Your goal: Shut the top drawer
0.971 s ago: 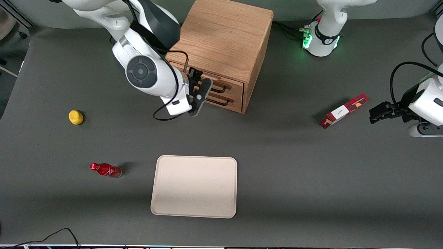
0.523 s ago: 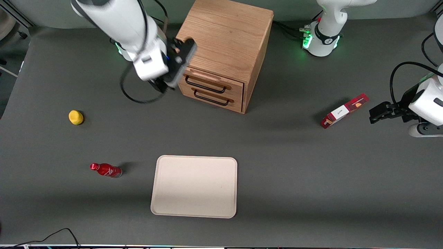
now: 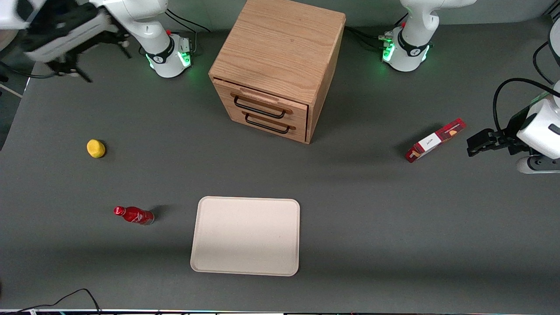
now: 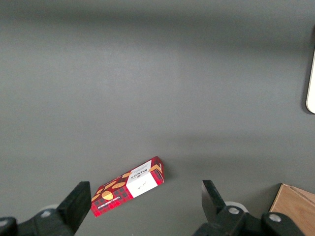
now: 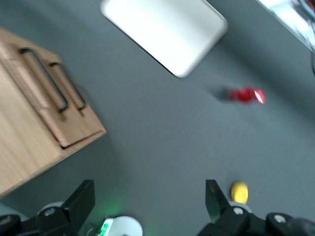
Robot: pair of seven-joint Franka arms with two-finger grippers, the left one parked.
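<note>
The top drawer (image 3: 261, 106) is the upper of two drawers in a light oak cabinet (image 3: 280, 48) that stands in the upper middle of the front view. Its front is a shallow oak panel carrying a thin black wire handle (image 3: 259, 110), which runs along the panel. The drawer sits pushed in, its front nearly level with the lower drawer (image 3: 267, 124) just beneath it. The cabinet is turned at a slight angle, so both fronts slant downward across the frame.

The gripper (image 5: 147, 204) is high in the air at the working arm's end of the table, well apart from the drawer, with its fingers spread wide and nothing between them.

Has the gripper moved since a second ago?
Yes. The gripper, then at the cabinet drawers, has swung away toward the working arm's end of the table, fingers open.
</note>
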